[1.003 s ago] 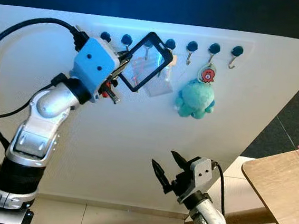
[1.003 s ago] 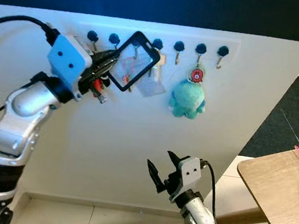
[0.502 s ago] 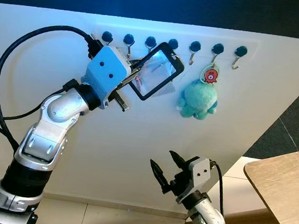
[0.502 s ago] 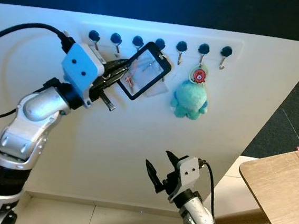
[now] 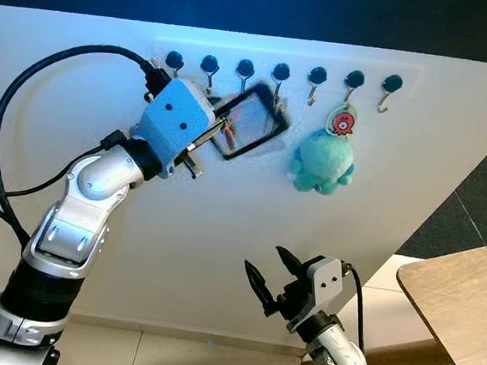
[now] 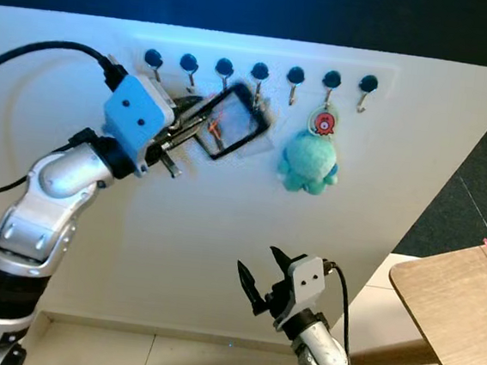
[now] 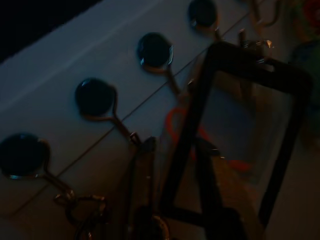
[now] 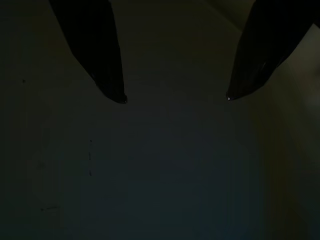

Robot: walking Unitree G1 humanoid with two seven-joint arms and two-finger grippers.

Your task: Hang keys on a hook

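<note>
Your left end effector [image 5: 216, 134] has just let go of the black-framed key holder [image 5: 251, 124] against the white wall, just under the fourth hook [image 5: 280, 72], while your right end effector [image 5: 273, 276] hangs spread below.

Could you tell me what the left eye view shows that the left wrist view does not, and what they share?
Left eye view alone: the plush with its round tag hanging on a hook right of the holder, the wooden table, and the right gripper, low and open. Left wrist view alone: a close, dark look along the left gripper, its fingers parted around the frame of the holder, with a red cord inside it. Both: the row of hooks on the white wall and the black-framed holder raised just under them.
</note>
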